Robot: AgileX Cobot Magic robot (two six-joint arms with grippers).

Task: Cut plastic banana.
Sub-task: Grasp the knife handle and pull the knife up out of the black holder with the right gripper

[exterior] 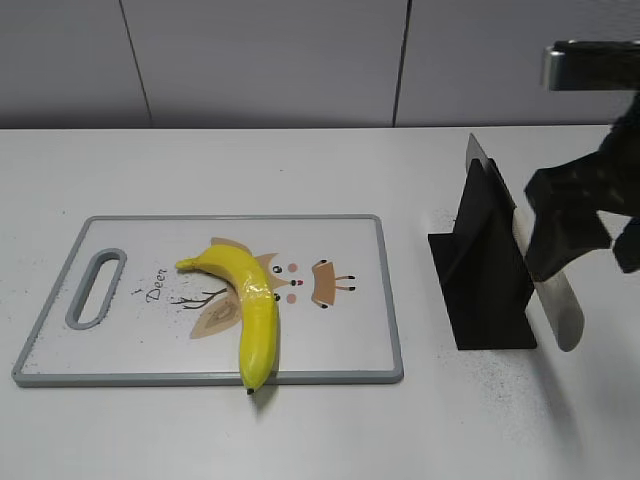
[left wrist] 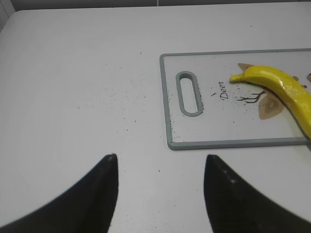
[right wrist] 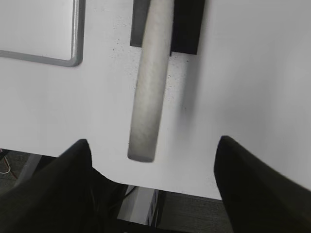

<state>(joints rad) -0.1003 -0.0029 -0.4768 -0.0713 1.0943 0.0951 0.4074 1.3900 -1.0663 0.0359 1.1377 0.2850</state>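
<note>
The yellow plastic banana [exterior: 255, 300] lies whole on the white cutting board [exterior: 130, 340], its dark tip over the board's front edge. It also shows at the right of the left wrist view [left wrist: 282, 87]. A knife stands in a black holder [exterior: 485, 280], its pale handle [exterior: 555, 305] sticking out towards the front right. My right gripper [exterior: 580, 240] is open and hovers over that handle. In the right wrist view the handle [right wrist: 148, 97] lies between the spread fingers [right wrist: 153, 141], untouched. My left gripper [left wrist: 160, 160] is open and empty over bare table left of the board [left wrist: 218, 126].
The knife's blade tip [exterior: 478, 150] rises above the holder, which also shows in the right wrist view [right wrist: 187, 24]. The board has a grey rim and a handle slot [exterior: 95, 290] on its left. The table's front edge runs just under my right gripper [right wrist: 194, 187].
</note>
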